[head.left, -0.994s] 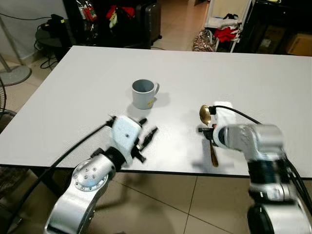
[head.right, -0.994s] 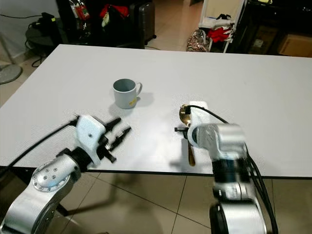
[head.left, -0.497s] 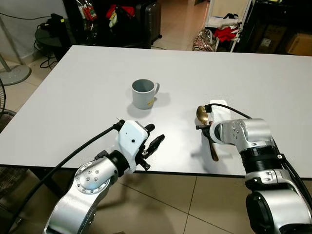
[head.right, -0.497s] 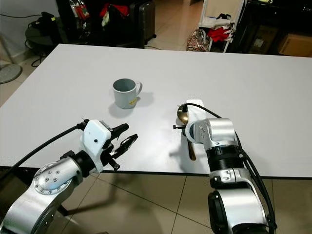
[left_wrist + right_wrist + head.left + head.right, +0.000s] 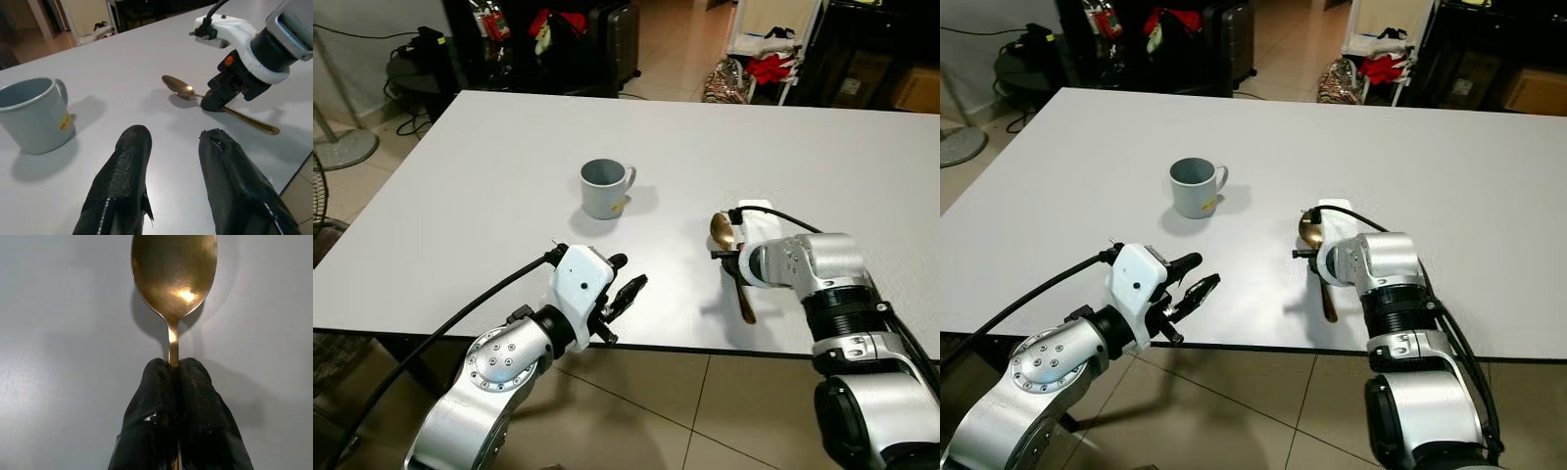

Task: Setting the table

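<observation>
A gold spoon [image 5: 174,279] is seen held above the white tabletop [image 5: 489,176], near its front edge and toward the robot's right. Its bowl faces up and points away from the robot; its handle runs back toward the tabletop's front edge. The neck of the spoon, just behind the bowl, is pinched between the two black fingers [image 5: 151,421] of the right claw [image 5: 173,367], which are pressed together on it with the handle passing between them. In the left wrist view the spoon's bowl and its handle end are seen clear of the surface, with a shadow beneath.

The right arm's silver forearm [image 5: 813,269] is held low over the tabletop, just beside the spoon, a black cable looping over its white wrist housing.

A grey-blue mug [image 5: 604,186] stands upright farther back and to the robot's left of the spoon, well apart from it, its handle turned toward the spoon's side. A small yellow mark is noted on its wall.

The left claw [image 5: 625,284] is held just above the front edge of the tabletop, left of the spoon and in front of the mug. Its fingers [image 5: 122,181] are spread with a clear gap between them, and nothing is gripped.

Beyond the far edge, dark furniture and red items are visible on a tiled floor [image 5: 675,39].
</observation>
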### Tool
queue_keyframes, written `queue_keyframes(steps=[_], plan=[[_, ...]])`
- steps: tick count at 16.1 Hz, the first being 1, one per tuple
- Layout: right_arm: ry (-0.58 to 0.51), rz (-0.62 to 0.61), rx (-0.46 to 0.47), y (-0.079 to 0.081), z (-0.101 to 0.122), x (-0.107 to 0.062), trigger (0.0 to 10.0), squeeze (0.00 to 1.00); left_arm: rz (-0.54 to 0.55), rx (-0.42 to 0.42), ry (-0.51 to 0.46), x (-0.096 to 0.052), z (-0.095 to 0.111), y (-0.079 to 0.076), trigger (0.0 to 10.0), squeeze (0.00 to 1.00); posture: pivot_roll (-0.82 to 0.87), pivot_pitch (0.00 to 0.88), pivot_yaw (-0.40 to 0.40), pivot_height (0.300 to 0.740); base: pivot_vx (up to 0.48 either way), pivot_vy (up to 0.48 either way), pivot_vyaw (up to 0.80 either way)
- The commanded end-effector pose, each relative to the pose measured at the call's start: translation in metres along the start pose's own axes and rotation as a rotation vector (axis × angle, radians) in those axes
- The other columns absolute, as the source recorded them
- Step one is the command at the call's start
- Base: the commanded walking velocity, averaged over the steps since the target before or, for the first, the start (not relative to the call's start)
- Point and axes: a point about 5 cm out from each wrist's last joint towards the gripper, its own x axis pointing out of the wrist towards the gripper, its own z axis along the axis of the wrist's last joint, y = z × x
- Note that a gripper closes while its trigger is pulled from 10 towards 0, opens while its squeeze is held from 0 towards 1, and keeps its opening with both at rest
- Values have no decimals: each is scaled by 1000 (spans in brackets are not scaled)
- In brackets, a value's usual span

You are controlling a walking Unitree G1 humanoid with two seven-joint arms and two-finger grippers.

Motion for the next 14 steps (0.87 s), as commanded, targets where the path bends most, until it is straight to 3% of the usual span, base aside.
queue_keyframes(steps=[1,14], plan=[[59,-5,9,-7,-13,1,10000,0,-14,-4,-5,-2,2,-2,10000,0,-62,42,-14,740,0,0,0],[67,-39,3,-42,-23,-25,10000,0,-69,-30,-14,-1,5,-5,10000,0,-92,61,7,740,0,0,0]])
